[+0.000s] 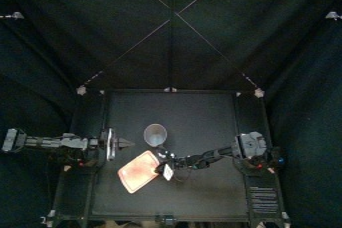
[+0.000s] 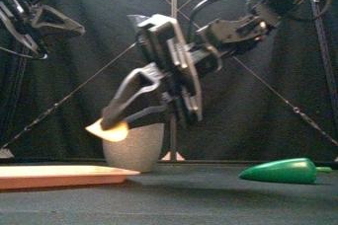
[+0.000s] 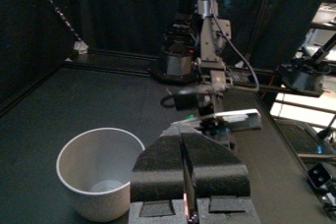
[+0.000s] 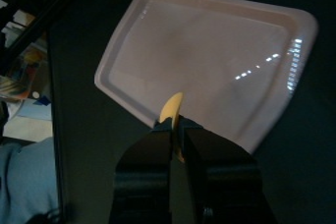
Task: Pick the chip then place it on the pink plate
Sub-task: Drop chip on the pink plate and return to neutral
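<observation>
- The pink plate (image 2: 53, 177) lies closest to the front edge. It is a flat tray with a low rim, directly below the tips of the right gripper (image 2: 122, 120) and bare where it shows.
- The right gripper is clenched on the chip (image 2: 103, 127). The chip pokes out beyond the jaw tips, in the air above the plate and not touching it.
- Handling, as a judgement: the chip looks thin and very light, probably stiff rather than floppy. It may be slick enough to twist or slide out of a narrow pinch.
- The best hold is across its two flat faces, well in from the edge. The present pinch sits at one end, which leaves most of it free to land flat.
- Look: it is a small yellow-orange sliver, slightly curved and narrowing to a tip. It appears paler in the right wrist view (image 4: 171, 110) against the plate (image 4: 197, 51).
- A grey speckled cup (image 2: 132, 152) stands just behind the gripper, and a green toy (image 2: 283, 171) lies well off to its side.
- The left gripper (image 3: 191, 164) rests apart with its jaws together, empty.
</observation>
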